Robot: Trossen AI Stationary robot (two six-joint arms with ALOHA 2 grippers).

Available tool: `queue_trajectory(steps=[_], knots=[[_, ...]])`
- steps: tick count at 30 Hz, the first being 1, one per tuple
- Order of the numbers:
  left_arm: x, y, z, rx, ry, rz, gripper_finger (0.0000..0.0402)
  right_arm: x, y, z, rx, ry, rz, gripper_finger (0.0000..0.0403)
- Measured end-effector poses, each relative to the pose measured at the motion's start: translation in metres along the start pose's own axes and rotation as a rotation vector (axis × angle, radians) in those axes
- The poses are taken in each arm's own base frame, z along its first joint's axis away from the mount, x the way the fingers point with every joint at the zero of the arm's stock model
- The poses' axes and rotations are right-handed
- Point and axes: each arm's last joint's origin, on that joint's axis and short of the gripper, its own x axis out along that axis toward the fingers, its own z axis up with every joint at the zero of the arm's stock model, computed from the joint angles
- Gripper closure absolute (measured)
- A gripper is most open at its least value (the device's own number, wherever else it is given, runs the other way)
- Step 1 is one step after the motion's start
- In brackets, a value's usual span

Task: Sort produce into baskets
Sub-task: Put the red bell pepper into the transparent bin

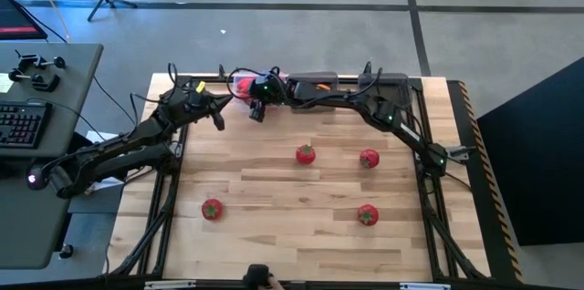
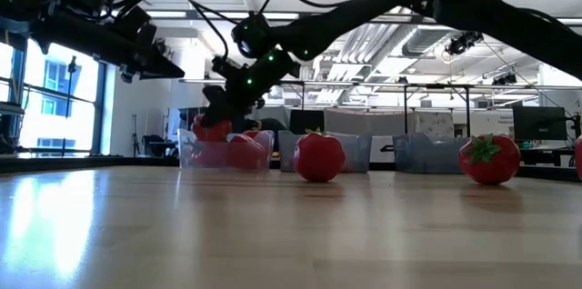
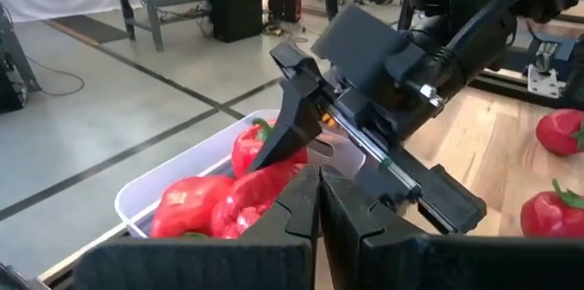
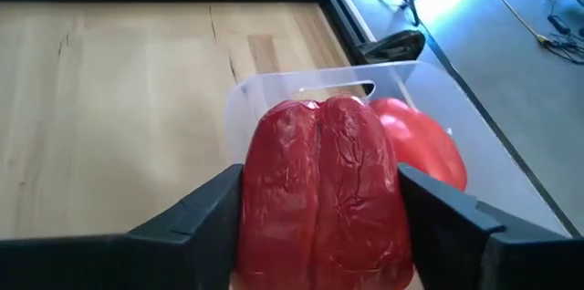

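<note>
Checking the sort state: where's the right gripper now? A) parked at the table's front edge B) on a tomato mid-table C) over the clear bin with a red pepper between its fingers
C: the right gripper has a red bell pepper between its fingers, above the clear bin.

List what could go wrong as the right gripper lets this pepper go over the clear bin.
1. The red pepper between the right gripper fingers sits over the inside of the clear bin, but it may land on the rim and roll onto the table.
2. Peppers already fill the bin, so it may bounce out.
3. The left gripper, shut, hovers close beside the right arm; they might collide.
</note>
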Motion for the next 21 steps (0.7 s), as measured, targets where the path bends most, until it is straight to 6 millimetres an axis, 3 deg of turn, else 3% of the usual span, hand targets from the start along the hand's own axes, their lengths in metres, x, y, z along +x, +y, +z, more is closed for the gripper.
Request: queue_trajectory(steps=[10,17,21], knots=[[0.000,0.000,-0.002,-0.002,0.020,0.000,0.0402,0.004,0.004,-0.006,0.022,0.025,0.010,0.0074],[0.000,0.000,-0.002,-0.001,0.018,0.000,0.0402,0.004,0.006,-0.005,0.018,0.028,0.014,0.0063],[0.000,0.000,-0.002,0.005,0.020,0.000,0.0401,-0.004,0.005,0.008,0.013,0.046,0.021,0.0062]])
